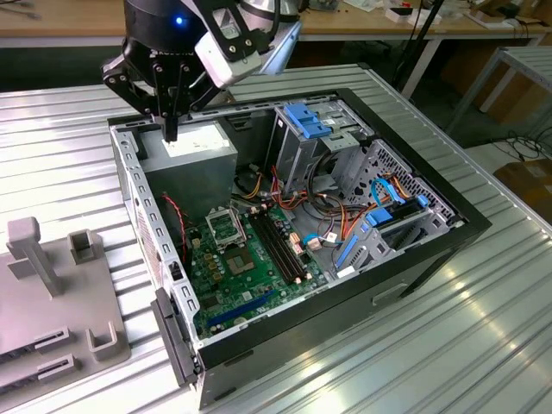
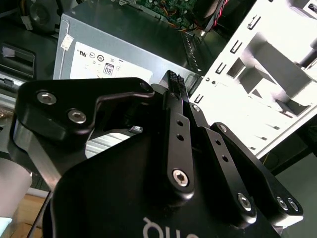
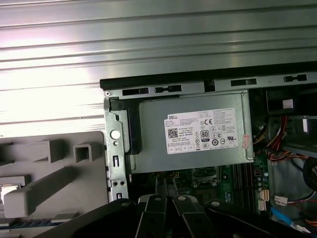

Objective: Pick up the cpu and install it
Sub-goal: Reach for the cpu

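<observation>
- Grey holder block (image 1: 34, 310) sits on the tabletop (image 1: 431, 345) by its edge at the exterior view's left; where the cpu lies, I can't tell.
- There's the hand (image 1: 170, 134), hanging over the power-supply box (image 1: 203, 153) in the case's (image 1: 388, 280) corner, fingers (image 2: 174, 114) pressed together, nothing seen between them.
- Socket (image 1: 226, 228) looks bare: by my judgement, pickup and install are both undone.

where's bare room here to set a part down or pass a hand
Free: the ribbed table on the exterior view's right of the computer case. Narrow: the strip between case and grey fixture. Crowded: inside the case, with cables, the drive cage, and the gripper over the power supply.
</observation>
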